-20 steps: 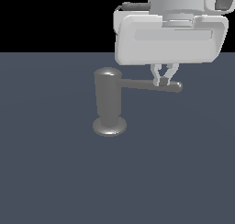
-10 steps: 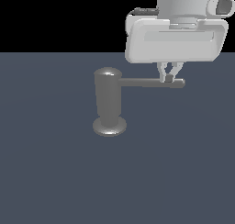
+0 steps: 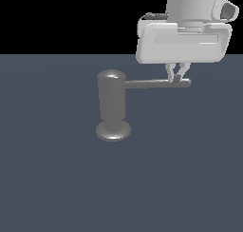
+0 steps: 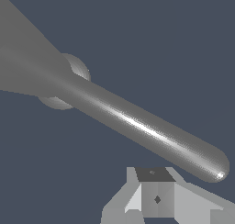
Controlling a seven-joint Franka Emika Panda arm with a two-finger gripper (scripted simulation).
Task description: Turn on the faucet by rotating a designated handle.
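- Dark slate floor [image 3: 57, 188] carries the faucet [image 3: 113, 105] mid-surface.
- My gripper [image 3: 177, 78] sits at the handle [image 3: 156, 83] near its tip; I can't tell if it's pinching.
- I judge the rod rigid, slick metal; the outer end gives most leverage.

The faucet [image 3: 113, 107] is dull grey metal with a soft pale sheen on its domed top and disc base. The handle [image 3: 156, 83] is the same grey, with a bright white streak of highlight along its length in the wrist view. The gripper [image 3: 178, 76] beside its tip is pale grey-white. The floor [image 3: 57, 178] is plain slate blue; the backdrop [image 3: 57, 17] is flat black.
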